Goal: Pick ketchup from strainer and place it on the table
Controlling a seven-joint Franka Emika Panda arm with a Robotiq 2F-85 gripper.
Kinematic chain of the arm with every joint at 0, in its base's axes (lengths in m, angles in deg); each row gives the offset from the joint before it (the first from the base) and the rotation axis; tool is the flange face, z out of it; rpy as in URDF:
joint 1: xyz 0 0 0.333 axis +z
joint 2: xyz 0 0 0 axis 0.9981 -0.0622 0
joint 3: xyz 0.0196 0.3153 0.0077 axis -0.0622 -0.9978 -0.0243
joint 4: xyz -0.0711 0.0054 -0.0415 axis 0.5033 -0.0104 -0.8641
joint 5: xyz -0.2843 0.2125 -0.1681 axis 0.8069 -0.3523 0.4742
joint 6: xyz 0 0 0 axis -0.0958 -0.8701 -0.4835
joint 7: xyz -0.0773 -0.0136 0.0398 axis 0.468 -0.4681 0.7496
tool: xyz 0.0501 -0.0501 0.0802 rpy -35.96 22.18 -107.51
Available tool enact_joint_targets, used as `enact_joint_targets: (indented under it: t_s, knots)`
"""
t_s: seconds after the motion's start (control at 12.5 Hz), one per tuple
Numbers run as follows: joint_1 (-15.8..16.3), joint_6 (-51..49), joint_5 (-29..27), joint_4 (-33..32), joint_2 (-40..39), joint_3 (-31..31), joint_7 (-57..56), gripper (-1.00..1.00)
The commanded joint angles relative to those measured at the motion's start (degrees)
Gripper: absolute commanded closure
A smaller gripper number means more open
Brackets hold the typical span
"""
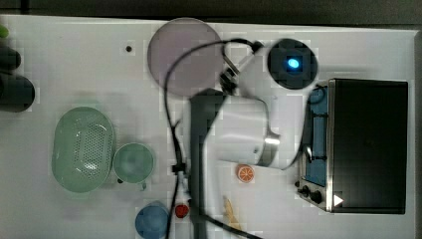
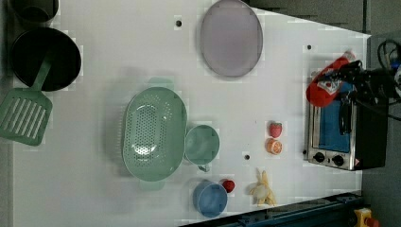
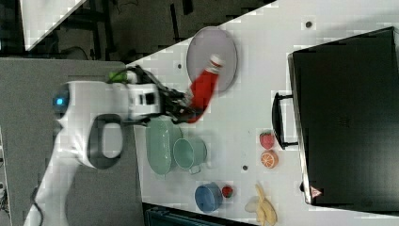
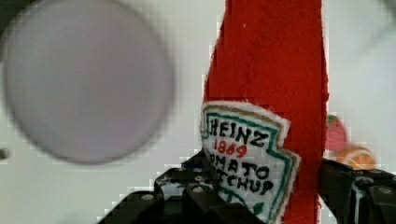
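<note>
My gripper (image 3: 187,106) is shut on the base end of the ketchup (image 3: 204,87), a red bottle with a white cap, and holds it in the air well above the table (image 2: 94,71). In the wrist view the ketchup (image 4: 271,70) runs up between my black fingers (image 4: 187,191), its white label facing the camera. In the left view the ketchup (image 2: 325,84) hangs from my gripper (image 2: 351,78) in front of the oven's corner. The mint-green strainer (image 1: 82,149) sits on the table with nothing in it, also seen as the strainer (image 2: 153,132) in the left view.
A purple plate (image 2: 231,37) lies on the table. A green cup (image 2: 202,144) touches the strainer and a blue cup (image 2: 210,198) stands near it. A strawberry (image 2: 275,128), orange slice (image 2: 274,146) and banana (image 2: 263,190) lie near the toaster oven (image 2: 338,137). Black pans (image 2: 45,59) and a green spatula (image 2: 26,116) are beyond the strainer.
</note>
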Motion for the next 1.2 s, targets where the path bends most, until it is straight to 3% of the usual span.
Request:
enact_joint_targets:
  t_s: [0.08,0.24,0.48,0.72,0.8,1.04,1.2]
  knots:
    - [2.4,0.4,-0.7,-5.1,1.1,-1.3,-3.0,-0.21]
    - [2.4,2.1,-0.7,-9.4,0.7,-1.0,-3.0,-0.21]
    - [2.4,12.4,-0.1,-15.7,-1.6,-1.0,-3.0,-0.21]
    - [2.4,19.9,1.8,-18.5,-6.1,-0.6,-3.0,-0.21]
    - [2.4,21.2,2.5,-18.5,-7.8,-0.6,-3.0,-0.27]
    - [2.4,23.4,2.8,-18.3,-10.3,-0.5,-3.0,-0.88]
    - [2.4,22.2,2.7,-17.8,-9.0,-0.7,-3.0,-1.00]
